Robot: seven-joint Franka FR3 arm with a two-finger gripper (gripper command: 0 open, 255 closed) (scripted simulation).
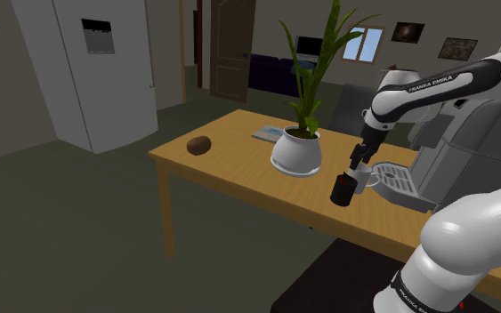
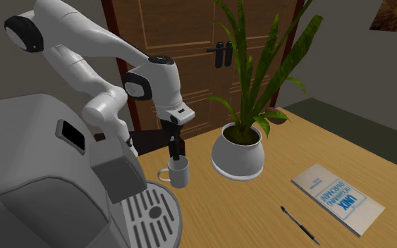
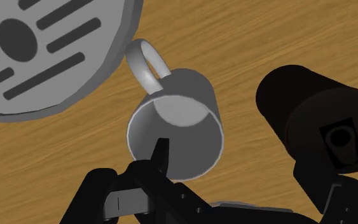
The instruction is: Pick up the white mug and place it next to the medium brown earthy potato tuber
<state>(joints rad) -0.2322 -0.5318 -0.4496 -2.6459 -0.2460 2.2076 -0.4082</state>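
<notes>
One pale mug stands upright on the wooden table, its handle turned toward the round drip grille of the grey coffee machine just beside it. The black gripper is right over the mug, its tip dipping into the mouth near the rim; clamped or apart, these angles don't tell. A black cylinder sits just beside the mug. In the shoulder view a white plant pot stands between the mug and the brown potato, which lies well apart near the table's left end. At the second exterior view's right, a booklet and a pen lie past the pot.
</notes>
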